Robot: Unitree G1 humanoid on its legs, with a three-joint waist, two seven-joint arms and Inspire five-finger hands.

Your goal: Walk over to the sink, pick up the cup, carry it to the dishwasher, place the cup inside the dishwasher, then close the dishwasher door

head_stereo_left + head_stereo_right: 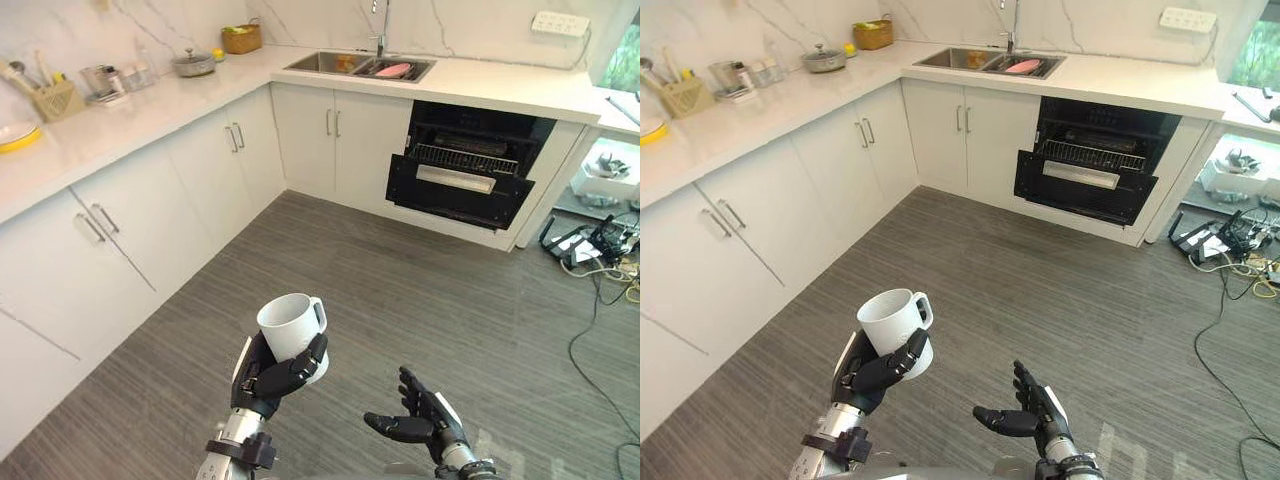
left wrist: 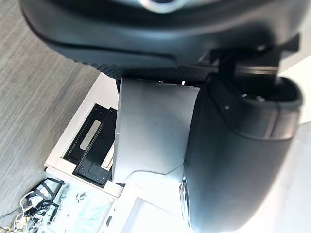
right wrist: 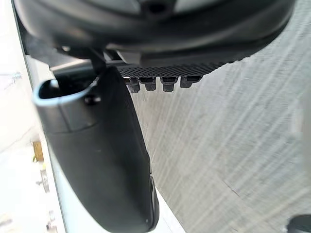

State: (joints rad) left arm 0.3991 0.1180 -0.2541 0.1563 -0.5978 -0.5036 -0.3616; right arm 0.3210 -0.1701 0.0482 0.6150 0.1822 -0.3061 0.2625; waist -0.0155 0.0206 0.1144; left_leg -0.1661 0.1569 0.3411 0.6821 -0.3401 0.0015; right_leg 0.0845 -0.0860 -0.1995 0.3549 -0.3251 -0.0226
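My left hand (image 1: 272,380) is curled round a white cup (image 1: 291,326), held upright over the grey floor; its handle points to my right. The cup (image 2: 150,131) fills part of the space past the fingers in the left wrist view. My right hand (image 1: 420,420) hangs beside it with relaxed fingers and nothing in it. The dishwasher (image 1: 468,170) is built into the far cabinets, right of the sink (image 1: 358,66). Its black door (image 1: 455,190) stands partly open and a wire rack (image 1: 465,158) shows inside.
White cabinets (image 1: 150,220) and a marble counter (image 1: 120,115) run along my left and across the back. On the counter stand a pot (image 1: 194,64), a basket (image 1: 241,38) and a utensil holder (image 1: 55,98). Cables and gear (image 1: 600,250) lie on the floor at the right.
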